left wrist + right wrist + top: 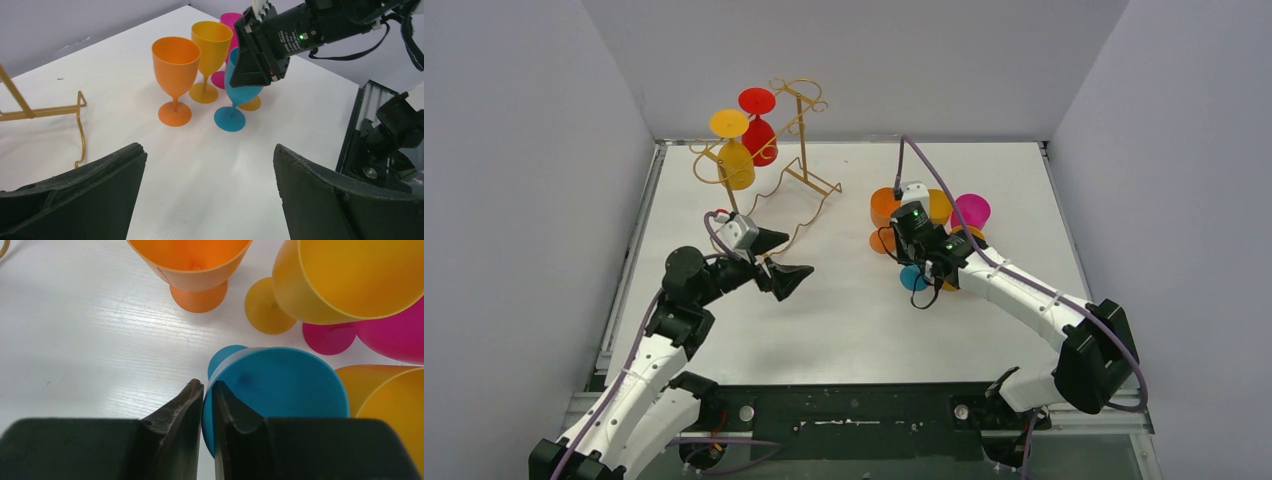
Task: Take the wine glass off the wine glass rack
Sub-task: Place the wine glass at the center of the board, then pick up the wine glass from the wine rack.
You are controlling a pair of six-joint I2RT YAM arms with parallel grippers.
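Whether the right gripper [206, 387] presses the rim of the blue glass [280, 390] between its fingers [187, 397], we cannot tell. Ahead of the gripper, the upper edge cuts the orange glass [192, 265]. From above, the gripper hides the blue bowl.

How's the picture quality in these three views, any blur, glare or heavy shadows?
Top external: even light, sharp, barely any shadow by the wine glass rack. Left wrist: orange glass crisp, near fingers soft. Right wrist: blue glass looms close, fingers nearly black, sheen on table.
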